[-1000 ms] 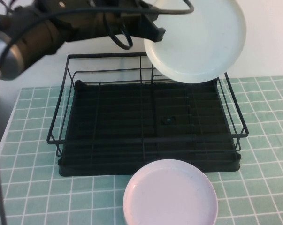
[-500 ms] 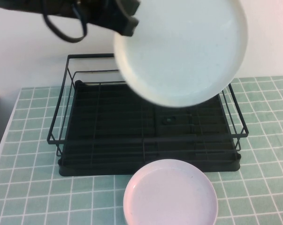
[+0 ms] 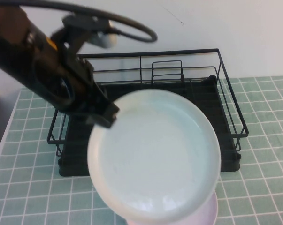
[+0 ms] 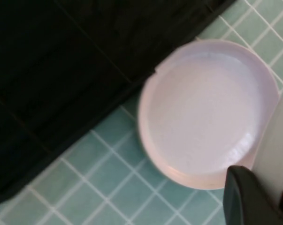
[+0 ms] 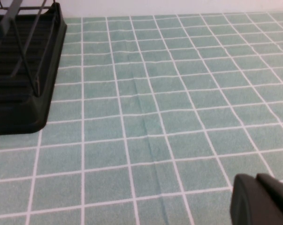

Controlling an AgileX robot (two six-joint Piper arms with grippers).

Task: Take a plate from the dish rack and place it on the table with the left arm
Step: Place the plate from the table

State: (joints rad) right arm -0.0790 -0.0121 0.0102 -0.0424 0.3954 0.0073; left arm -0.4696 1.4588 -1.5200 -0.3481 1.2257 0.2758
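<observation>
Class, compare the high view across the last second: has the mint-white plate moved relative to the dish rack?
Yes. The plate, held by the left gripper, has come from above the dish rack's back right corner down over its front edge.

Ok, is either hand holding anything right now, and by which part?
The left hand holds the plate by its rim, above the pink plate. The right hand is over bare table, holding nothing visible.

Pale mint plate point(image 3: 155, 157) airborne in left hand point(image 3: 101, 115), above dish rack point(image 3: 225, 93)
</observation>
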